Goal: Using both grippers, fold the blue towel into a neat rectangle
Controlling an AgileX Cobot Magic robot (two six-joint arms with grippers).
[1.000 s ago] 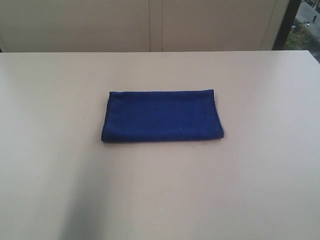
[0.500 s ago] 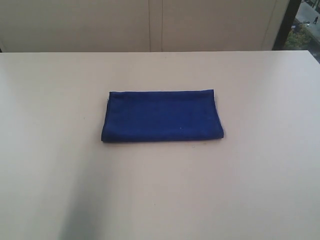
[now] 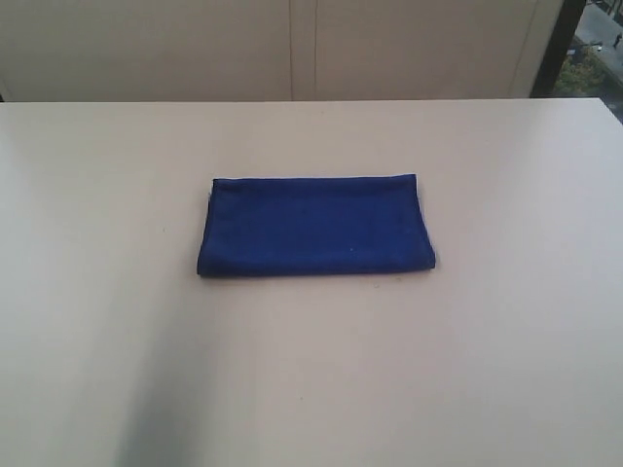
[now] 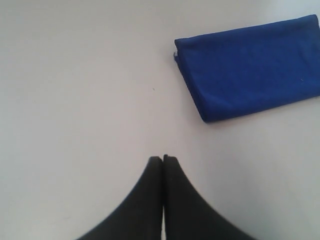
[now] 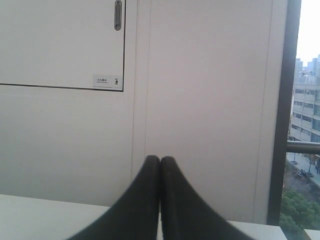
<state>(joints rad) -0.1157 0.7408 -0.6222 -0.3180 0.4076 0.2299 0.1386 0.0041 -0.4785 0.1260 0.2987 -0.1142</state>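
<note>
1. The blue towel [image 3: 316,226] lies folded into a flat rectangle on the pale table [image 3: 506,370]. In the exterior view it sits near the table's middle, a little toward 12 o'clock, with its long sides running from 9 to 3 o'clock.
2. Its edges look fairly even. The 9 o'clock end shows stacked layers, and a thin pale line runs along the 12 o'clock edge.
3. A soft grey shadow [image 3: 165,389] falls on the table toward 7 o'clock.
4. The left gripper [image 4: 163,159] has its two black fingers pressed together and holds nothing. It hangs over bare table, well apart from the towel's short end.
5. The right gripper [image 5: 160,159] is likewise closed tight and empty. It points at a white wall [image 5: 200,90], with a metal handle [image 5: 118,15] and a window [image 5: 306,125] in view beyond.
</note>
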